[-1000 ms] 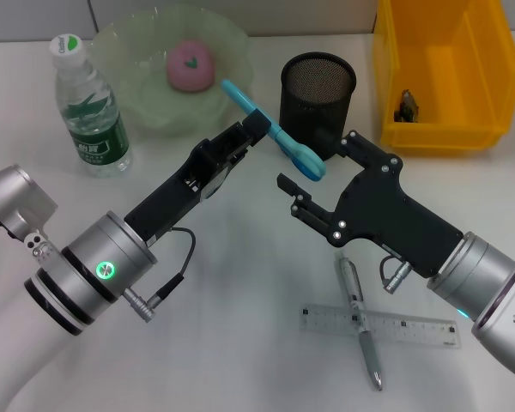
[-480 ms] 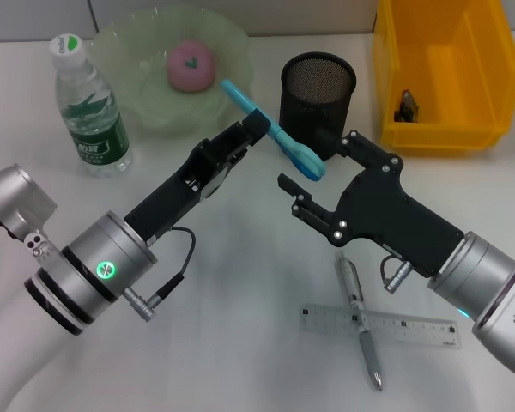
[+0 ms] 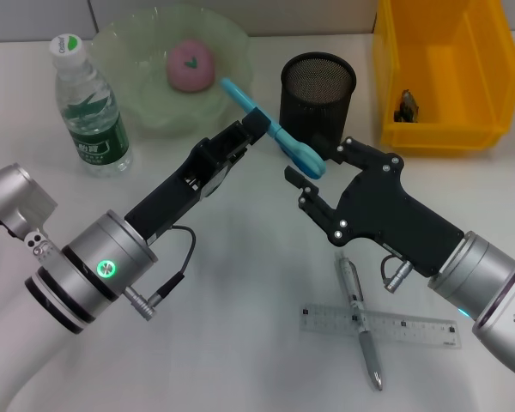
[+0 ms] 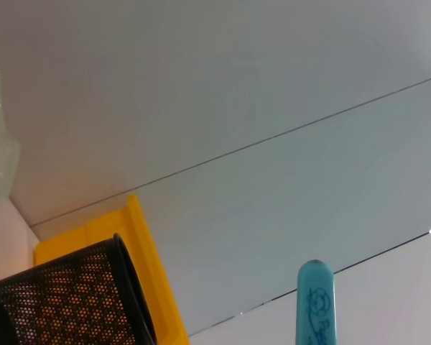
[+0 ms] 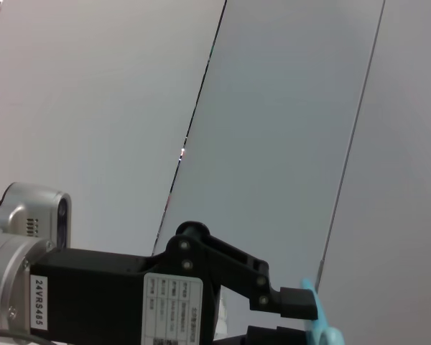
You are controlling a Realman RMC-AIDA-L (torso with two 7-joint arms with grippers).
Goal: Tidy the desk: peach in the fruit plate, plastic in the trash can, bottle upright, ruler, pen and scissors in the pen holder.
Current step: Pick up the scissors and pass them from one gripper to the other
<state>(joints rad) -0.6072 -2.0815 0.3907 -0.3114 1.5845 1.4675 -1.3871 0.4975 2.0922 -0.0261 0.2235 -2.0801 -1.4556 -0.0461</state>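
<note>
beside the black mesh pen holder (image 3: 318, 94), my left hand (image 3: 256, 127) is clamped on the light-blue plastic scissors (image 3: 273, 130); my right hand (image 3: 319, 167) is closing its fingers at the handles, looks like a handover.

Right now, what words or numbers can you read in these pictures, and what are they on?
"24VRS485": sticker on the left gripper, which holds the scissors.
Bottle label and cap: print too small to read.
Ruler: markings too small to read.
Scissors' blue cover, left wrist view: a drawing and letters, cut off, unreadable.
Right gripper: no text.
</note>
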